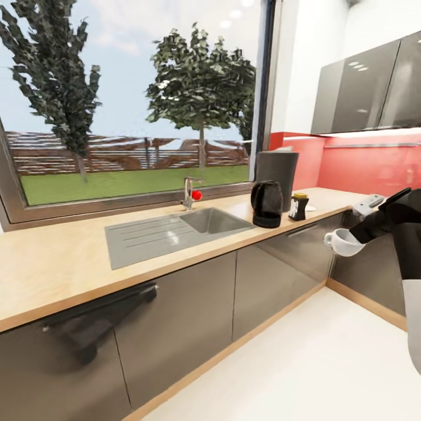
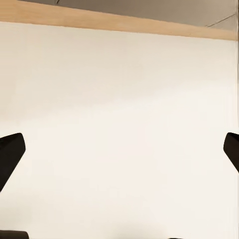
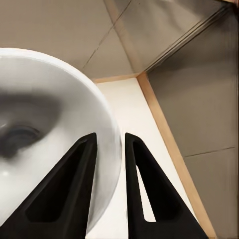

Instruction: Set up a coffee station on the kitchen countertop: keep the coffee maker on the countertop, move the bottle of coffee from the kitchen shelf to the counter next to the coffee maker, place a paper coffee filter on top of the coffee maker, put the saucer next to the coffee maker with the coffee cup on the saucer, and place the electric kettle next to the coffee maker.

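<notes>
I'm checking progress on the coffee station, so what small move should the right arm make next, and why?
Probably carry the coffee cup up over the kitchen countertop toward the coffee maker: the right tool pinches its rim, and it hangs below counter level, in front of the cabinets.

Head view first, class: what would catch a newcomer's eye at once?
The big window with its trees, above the steel sink sunk in the beige wood-look countertop. At the right edge, the right gripper holds a small white coffee cup in mid-air, short of the glassy black kettle.
</notes>
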{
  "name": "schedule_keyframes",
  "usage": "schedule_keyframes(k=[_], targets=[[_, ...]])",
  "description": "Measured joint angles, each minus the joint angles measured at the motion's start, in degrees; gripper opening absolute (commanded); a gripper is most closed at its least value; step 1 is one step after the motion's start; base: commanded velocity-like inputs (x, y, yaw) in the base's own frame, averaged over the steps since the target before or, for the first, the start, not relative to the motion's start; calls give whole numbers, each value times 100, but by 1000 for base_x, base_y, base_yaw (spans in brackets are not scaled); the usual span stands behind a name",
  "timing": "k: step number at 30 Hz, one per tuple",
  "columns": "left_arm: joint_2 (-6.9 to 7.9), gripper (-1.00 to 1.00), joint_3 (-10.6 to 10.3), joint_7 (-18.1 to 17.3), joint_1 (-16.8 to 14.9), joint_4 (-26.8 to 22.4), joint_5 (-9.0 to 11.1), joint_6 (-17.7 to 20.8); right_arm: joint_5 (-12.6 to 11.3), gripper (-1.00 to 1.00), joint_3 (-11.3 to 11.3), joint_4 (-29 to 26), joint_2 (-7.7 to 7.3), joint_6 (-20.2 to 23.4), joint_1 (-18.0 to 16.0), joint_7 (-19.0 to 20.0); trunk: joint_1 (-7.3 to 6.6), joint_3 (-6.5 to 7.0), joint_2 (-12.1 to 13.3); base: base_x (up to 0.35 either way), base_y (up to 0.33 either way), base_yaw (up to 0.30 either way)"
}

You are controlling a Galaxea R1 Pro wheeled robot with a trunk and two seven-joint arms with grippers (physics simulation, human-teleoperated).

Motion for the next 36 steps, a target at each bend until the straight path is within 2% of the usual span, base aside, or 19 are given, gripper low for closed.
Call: schedule_keyframes(k=[11,36], targets=[[0,100,0,0,0,0,0,0,1,-100,0,101,0,0,-1,1,-1,42,0,134,-292,-182],[0,100,0,2,0,0,0,0,1,-100,0,111,0,0,0,2,-1,46,0,199,-289,-5]])
